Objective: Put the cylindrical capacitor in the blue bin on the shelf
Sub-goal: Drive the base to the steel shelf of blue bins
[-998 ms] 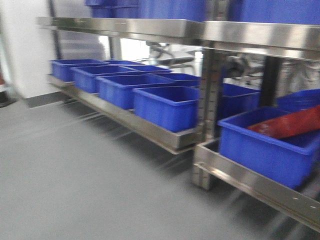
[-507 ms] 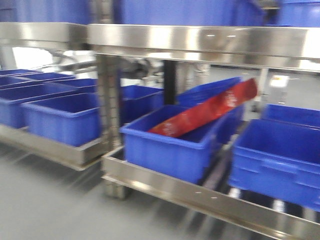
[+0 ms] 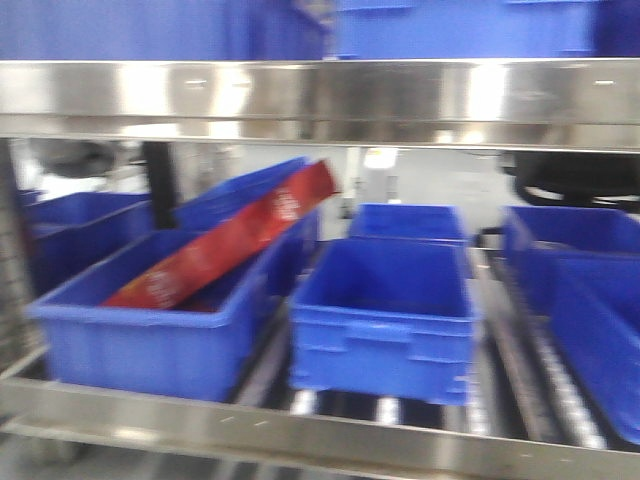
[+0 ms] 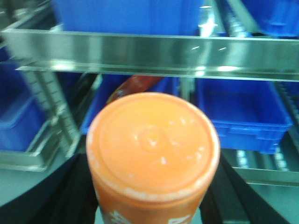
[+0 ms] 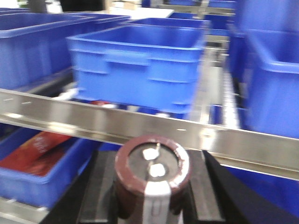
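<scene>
Nearest the right wrist camera, the capacitor [image 5: 152, 172] is seen pinched upright in the right gripper [image 5: 153, 196], terminals up. Looks light, rigid and smooth-sided, so it's probably best gripped across the sleeve, not the terminals. An orange-lidded can [image 4: 153, 149] is clamped by the left gripper [image 4: 152, 198]. Past the shelf rail [image 5: 243, 142], an empty blue bin [image 5: 135, 60] is waiting; a red packet [image 5: 37, 149] is seen in a bin one tier down.

A warehouse or factory storeroom is suggested. The shelf [image 3: 320, 95] is built as a flow rack with wide stainless-steel front rails. Rows of identical open blue bins [image 3: 385, 310] are set along its lanes. White roller tracks [image 3: 545, 370] are seen between those lanes, and further bins are kept on the shelf's upper level.
</scene>
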Motion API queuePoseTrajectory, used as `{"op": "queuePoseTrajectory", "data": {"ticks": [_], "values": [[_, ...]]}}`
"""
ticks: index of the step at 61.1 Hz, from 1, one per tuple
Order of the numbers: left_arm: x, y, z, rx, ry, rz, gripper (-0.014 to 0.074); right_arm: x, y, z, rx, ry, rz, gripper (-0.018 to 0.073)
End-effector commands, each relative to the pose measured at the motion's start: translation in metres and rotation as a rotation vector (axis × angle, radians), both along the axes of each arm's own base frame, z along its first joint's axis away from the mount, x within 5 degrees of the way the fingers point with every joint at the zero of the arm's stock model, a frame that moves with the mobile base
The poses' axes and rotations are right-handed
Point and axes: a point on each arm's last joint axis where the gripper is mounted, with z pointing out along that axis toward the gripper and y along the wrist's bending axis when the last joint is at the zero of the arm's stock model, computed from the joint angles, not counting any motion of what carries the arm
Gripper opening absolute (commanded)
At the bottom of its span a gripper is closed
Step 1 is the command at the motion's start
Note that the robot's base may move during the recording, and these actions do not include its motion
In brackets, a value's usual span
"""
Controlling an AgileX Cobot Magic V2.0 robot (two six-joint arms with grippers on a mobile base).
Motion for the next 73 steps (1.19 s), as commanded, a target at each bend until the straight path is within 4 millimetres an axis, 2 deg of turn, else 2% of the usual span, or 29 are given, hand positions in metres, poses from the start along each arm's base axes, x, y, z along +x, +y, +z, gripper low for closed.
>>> {"op": "queuePoseTrajectory", "data": {"ticks": [1,73], "values": [[-0.0009,-0.0014,0.0044,-0.009,-0.027,-0.010,-0.0111,-0.0012,-0.0006,0.0048,-0.009,-0.037,-0.004,-0.0099],[-0.0009,-0.0014,0.0044,-0.009,-0.027,-0.010,-0.0111,-0.0012,-0.0006,0.0048,-0.009,-0.037,-0.004,-0.0099]]}}
